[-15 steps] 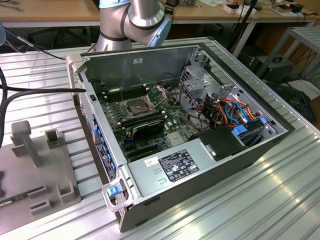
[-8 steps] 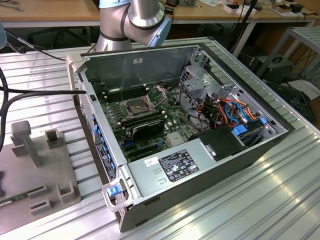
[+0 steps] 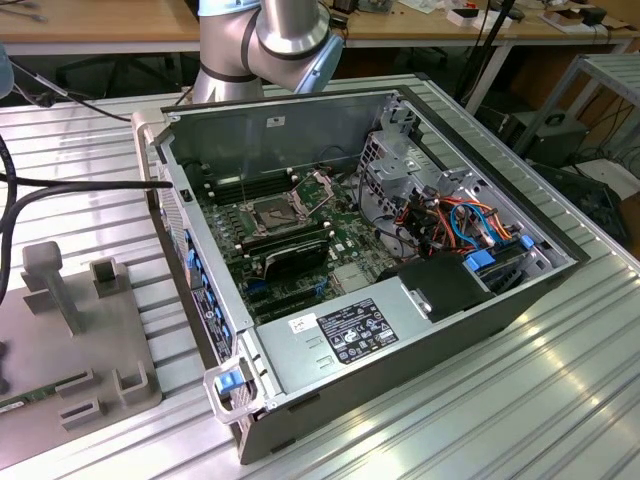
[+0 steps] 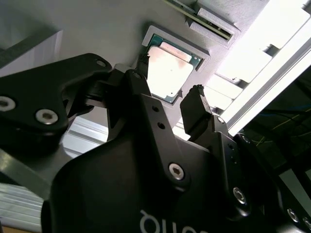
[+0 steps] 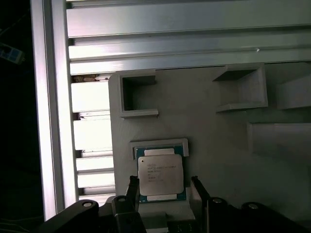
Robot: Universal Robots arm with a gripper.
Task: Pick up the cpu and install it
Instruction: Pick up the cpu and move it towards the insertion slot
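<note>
The cpu (image 5: 160, 172) lies flat, metal lid upward, in a shallow square pocket (image 5: 160, 144) of a grey holder plate (image 5: 218, 131), which is carried by the ribbed tabletop (image 5: 92, 97). The claw (image 5: 164, 181) is held spread over it, with one finger (image 5: 133, 189) to each side of the chip. Nothing is pinched, and no contact with the chip can be made out.

The chip is judged to be light, thin and stiff, with a smooth lid that could slip and a delicate underside. It is best taken gently by two opposite edges of its green board and kept level.

In the exterior view an open computer case (image 3: 300, 130) is seen at the middle of the frame, and its dark square socket (image 3: 272, 212) is set a little left of centre.
</note>
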